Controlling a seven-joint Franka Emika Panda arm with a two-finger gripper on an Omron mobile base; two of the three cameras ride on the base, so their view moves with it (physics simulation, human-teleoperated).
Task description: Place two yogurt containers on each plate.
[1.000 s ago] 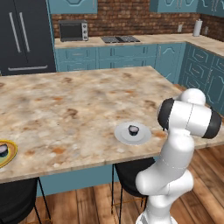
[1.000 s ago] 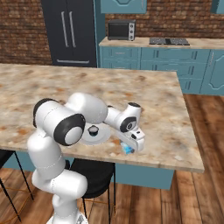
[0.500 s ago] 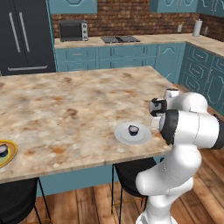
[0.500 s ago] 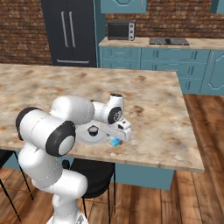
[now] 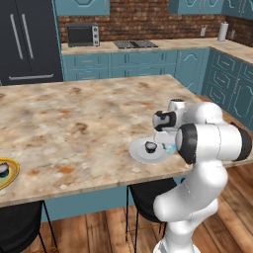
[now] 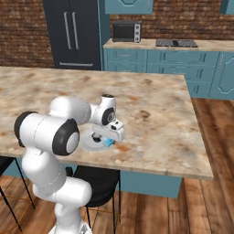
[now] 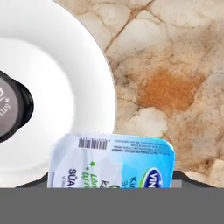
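The gripper [image 6: 109, 142] is hanging low over the right edge of the white-grey plate [image 5: 139, 153], carrying a pale blue yogurt container [image 7: 111, 161] with a barcode and printed label, though its fingertips are hidden, so I cannot tell how wide the jaws are standing. On that plate a dark yogurt cup [image 5: 150, 146] is sitting near the middle, and in the hand view bare marble counter [image 7: 175, 65] is lying open beside the plate's rim. Far left of the white-grey plate, the yellow-rimmed plate [image 5: 12, 176] is resting at the counter's near edge with another dark cup [image 5: 3, 169] on it.
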